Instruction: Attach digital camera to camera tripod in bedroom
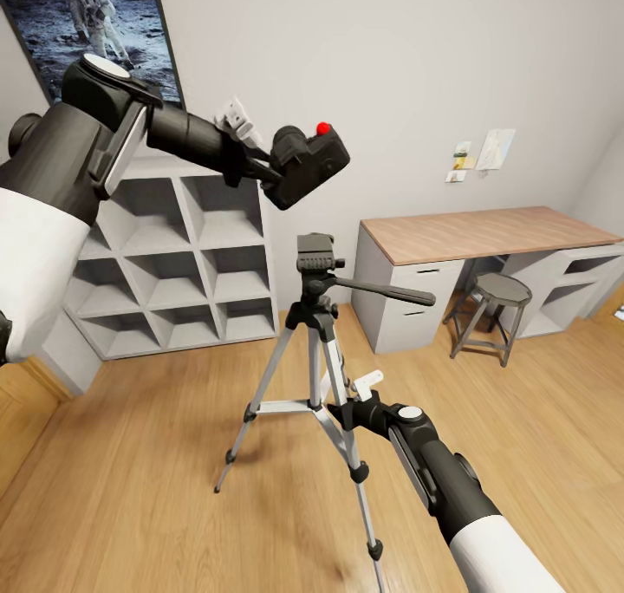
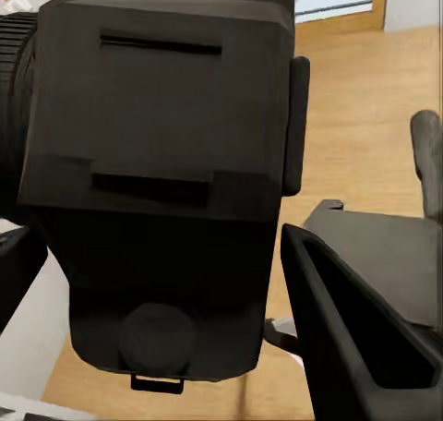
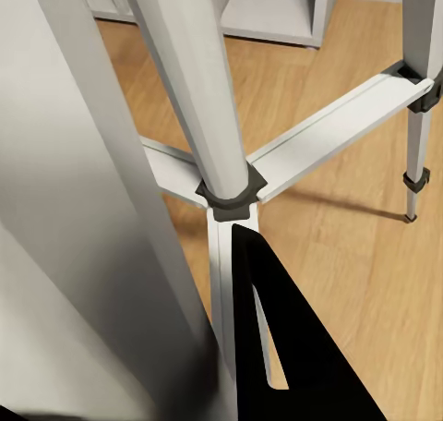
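Note:
My left gripper (image 1: 270,170) is shut on the digital camera (image 1: 310,165), a small black box with a red button on top. I hold it in the air, above and a little left of the camera tripod's black head (image 1: 316,253). The camera tripod (image 1: 316,350) stands on the wood floor with its silver legs spread and its pan handle (image 1: 390,293) pointing right. In the left wrist view the digital camera (image 2: 157,172) sits between the fingers (image 2: 360,329). My right gripper (image 1: 345,413) is shut on a tripod leg partway down. That silver leg (image 3: 83,255) runs beside a black finger (image 3: 286,347).
White cube shelves (image 1: 173,268) stand against the wall behind the tripod. A wooden-topped desk (image 1: 485,233) with white drawers and a round stool (image 1: 500,303) are at the right. An astronaut poster (image 1: 95,21) hangs at the upper left. Open plank floor (image 1: 139,489) lies around the tripod.

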Available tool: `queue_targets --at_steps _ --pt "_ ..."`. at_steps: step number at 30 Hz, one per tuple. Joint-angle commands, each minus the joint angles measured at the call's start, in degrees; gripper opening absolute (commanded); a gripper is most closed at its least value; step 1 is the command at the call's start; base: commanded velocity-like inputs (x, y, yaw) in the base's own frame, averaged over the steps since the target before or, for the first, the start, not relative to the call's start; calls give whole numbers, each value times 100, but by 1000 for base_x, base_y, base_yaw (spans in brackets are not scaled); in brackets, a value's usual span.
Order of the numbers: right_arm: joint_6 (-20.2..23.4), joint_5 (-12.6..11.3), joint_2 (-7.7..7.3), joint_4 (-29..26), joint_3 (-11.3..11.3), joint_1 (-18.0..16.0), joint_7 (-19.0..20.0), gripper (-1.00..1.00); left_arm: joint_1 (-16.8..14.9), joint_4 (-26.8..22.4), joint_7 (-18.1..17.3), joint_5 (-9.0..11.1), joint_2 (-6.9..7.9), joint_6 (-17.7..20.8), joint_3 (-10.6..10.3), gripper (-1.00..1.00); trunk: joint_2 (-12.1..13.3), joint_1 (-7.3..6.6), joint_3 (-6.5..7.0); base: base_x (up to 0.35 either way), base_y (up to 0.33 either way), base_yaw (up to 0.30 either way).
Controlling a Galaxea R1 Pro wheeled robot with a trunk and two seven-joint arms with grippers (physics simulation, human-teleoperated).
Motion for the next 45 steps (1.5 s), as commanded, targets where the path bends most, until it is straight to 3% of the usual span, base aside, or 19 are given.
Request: queue_targets --at_steps 1,4,5,6,7,9,16,21,24,25,34,39,43,45 --pt "25 21 4 -10 -6 -6 36 -100 -8 -12 -61 -27 11 26 -21 -100 -11 2 -10 0 0 0" --pt "25 21 -3 -11 -10 -4 42 -100 -8 -53 -489 -83 31 3 -53 -100 -11 2 -10 0 0 0" --pt "25 18 1 -11 -14 -5 43 -100 -8 -84 -814 -417 29 -19 -65 -100 -11 2 -10 0 0 0" --pt "25 18 0 -11 -15 -6 39 -100 -8 -69 -881 -731 12 -33 -67 -100 -11 2 -10 0 0 0" --pt "25 21 0 -11 -15 -6 37 -100 -8 -56 -907 -915 -9 -31 -64 -100 -11 2 -10 0 0 0" --pt "25 23 -2 -11 -15 -6 36 -100 -8 -43 -924 -1025 -33 -25 -80 -100 -11 2 -10 0 0 0" --pt "25 24 2 -11 -7 -6 35 -100 -8 -28 -1392 -1077 -40 -10 -96 -100 -11 2 -10 0 0 0" --pt "25 24 3 -11 -7 -4 35 -100 -8 -75 -1507 -1082 -34 -39 -90 -100 -11 2 -10 0 0 0" --pt "25 24 -1 -11 -7 -5 35 -100 -8 -361 -1584 -1074 -15 -118 -82 -100 -11 2 -10 0 0 0" --pt "25 24 -1 -5 -7 -3 35 -100 -8 -789 -1726 -1052 23 -178 -96 -100 -11 2 -10 0 0 0" --pt "25 24 2 -4 -7 -1 35 -100 -8 -908 -1758 -1065 37 -4 -139 -100 -11 2 -10 0 0 0" --pt "25 24 2 -3 -7 -2 35 -100 -8 -1099 -1759 -1090 154 97 -278 -100 -11 2 -10 0 0 0" --pt "25 24 4 -2 0 -3 35 -100 -8 -1410 -1745 -1106 389 666 -553 -100 -11 2 -10 0 0 0" --pt "25 24 5 -2 1 -2 35 -100 -8 -1442 -1739 -1111 422 768 -592 -100 -11 2 -10 0 0 0"
